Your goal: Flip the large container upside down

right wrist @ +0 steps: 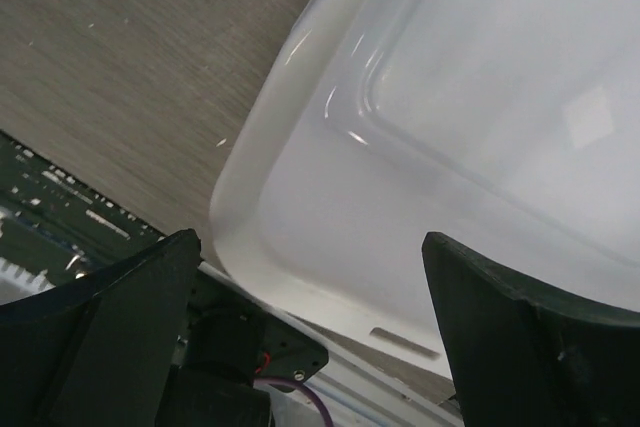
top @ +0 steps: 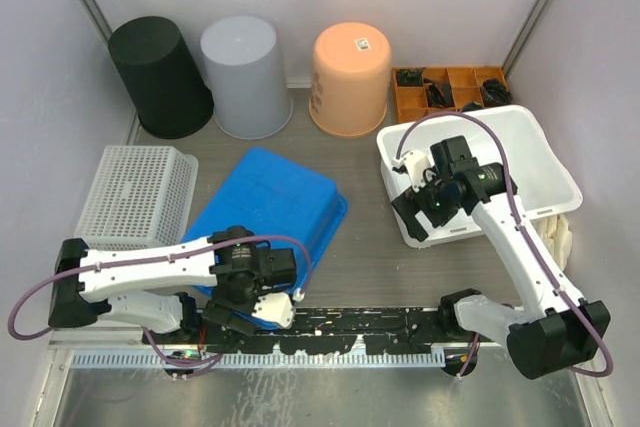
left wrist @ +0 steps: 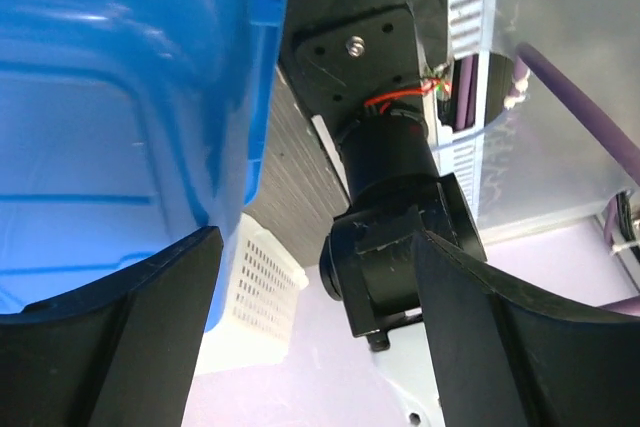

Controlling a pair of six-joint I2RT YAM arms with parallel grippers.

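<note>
A large blue bin (top: 270, 202) lies bottom-up in the middle of the table, its near edge under my left gripper (top: 248, 305). In the left wrist view the blue bin (left wrist: 120, 97) fills the upper left, its rim beside my left finger (left wrist: 150, 327). The left gripper (left wrist: 315, 247) is open with nothing between the jaws. A large white bin (top: 545, 152) stands open side up at the right. My right gripper (top: 415, 209) is open at its near-left corner. In the right wrist view the white bin (right wrist: 450, 147) lies beyond the open right gripper (right wrist: 310, 247).
A black bucket (top: 158, 75), a grey bucket (top: 245, 75) and an orange bucket (top: 350, 77) stand upside down at the back. A white lattice basket (top: 135, 197) sits at the left and also shows in the left wrist view (left wrist: 262, 282). An orange parts tray (top: 450, 87) is at the back right.
</note>
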